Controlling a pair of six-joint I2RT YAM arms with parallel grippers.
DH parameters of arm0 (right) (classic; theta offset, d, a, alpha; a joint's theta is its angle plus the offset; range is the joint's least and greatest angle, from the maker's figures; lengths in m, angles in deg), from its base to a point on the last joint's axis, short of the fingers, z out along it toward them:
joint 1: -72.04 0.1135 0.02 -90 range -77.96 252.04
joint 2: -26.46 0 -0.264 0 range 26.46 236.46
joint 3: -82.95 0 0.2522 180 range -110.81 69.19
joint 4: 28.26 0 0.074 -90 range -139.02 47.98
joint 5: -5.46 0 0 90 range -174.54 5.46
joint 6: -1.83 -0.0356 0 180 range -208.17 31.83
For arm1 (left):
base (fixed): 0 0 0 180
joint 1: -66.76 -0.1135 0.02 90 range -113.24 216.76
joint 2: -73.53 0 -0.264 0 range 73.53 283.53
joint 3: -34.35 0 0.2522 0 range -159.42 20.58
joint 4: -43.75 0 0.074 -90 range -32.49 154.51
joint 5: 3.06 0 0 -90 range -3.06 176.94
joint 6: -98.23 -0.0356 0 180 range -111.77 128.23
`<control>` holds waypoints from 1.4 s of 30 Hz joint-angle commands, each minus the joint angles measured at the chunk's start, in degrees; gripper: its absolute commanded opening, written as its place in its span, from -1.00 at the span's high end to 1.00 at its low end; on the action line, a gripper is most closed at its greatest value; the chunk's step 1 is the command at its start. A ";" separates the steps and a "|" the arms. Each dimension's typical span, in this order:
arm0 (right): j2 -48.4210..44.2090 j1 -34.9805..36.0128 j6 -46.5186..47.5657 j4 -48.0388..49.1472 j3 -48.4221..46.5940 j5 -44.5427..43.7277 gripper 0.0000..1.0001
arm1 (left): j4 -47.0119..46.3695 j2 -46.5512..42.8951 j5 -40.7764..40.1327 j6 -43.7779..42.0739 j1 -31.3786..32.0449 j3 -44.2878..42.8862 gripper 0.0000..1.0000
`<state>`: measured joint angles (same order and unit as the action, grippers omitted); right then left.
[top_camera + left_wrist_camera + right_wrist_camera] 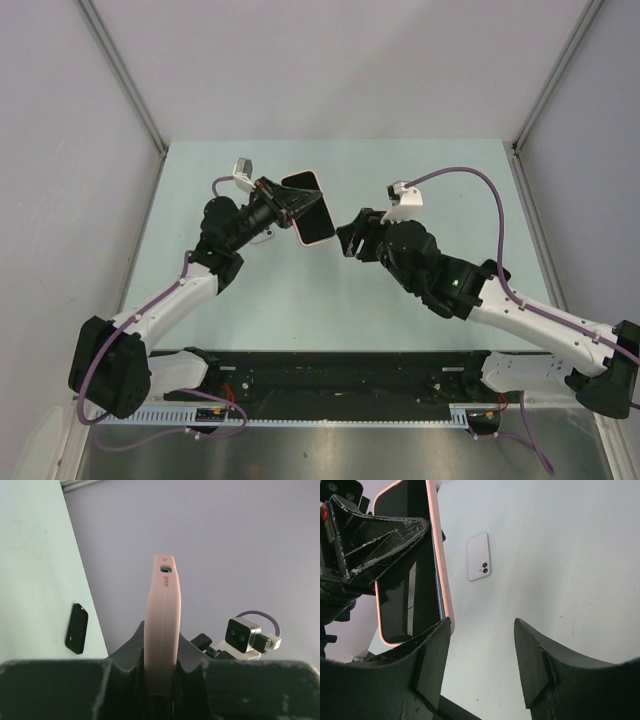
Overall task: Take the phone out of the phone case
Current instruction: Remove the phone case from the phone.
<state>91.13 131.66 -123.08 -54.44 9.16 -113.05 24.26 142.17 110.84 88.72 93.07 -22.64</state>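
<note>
My left gripper (287, 200) is shut on the phone case (319, 239) and holds it above the table's middle. The phone (309, 212) sits in the case, its black screen ringed by the pink rim. In the left wrist view the pink case (162, 605) stands edge-on between my fingers (131, 647). In the right wrist view the black screen (400, 587) faces me, with a thin blue edge inside the pink case (445, 587). My right gripper (349, 238) is open and empty. Its left finger (432, 655) is just by the case's lower corner.
A small pale phone-shaped slab (479, 556) with two dark spots lies on the pale green table (420, 300) beyond the held case. A small flat black object (76, 628) lies on the table in the left wrist view. Grey walls enclose the table.
</note>
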 commanded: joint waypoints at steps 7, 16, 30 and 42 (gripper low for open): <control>9.34 0.33 -1.03 -0.15 5.01 17.35 -0.20 | -20.97 -6.41 4.40 14.87 3.58 -4.50 0.99; 12.94 0.06 -1.29 3.19 5.10 21.30 -0.21 | -22.91 -5.80 4.66 16.45 3.58 -4.15 1.00; 8.28 -7.32 -12.79 38.06 18.46 43.71 -0.34 | -28.00 -2.73 5.63 18.48 3.66 -2.04 1.00; 18.83 -8.82 -22.83 56.38 16.27 54.35 -0.31 | -33.36 -0.09 8.35 19.09 3.75 0.33 1.00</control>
<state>102.80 119.48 -147.85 9.05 25.79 -70.32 0.19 142.00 116.28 100.87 90.97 -21.17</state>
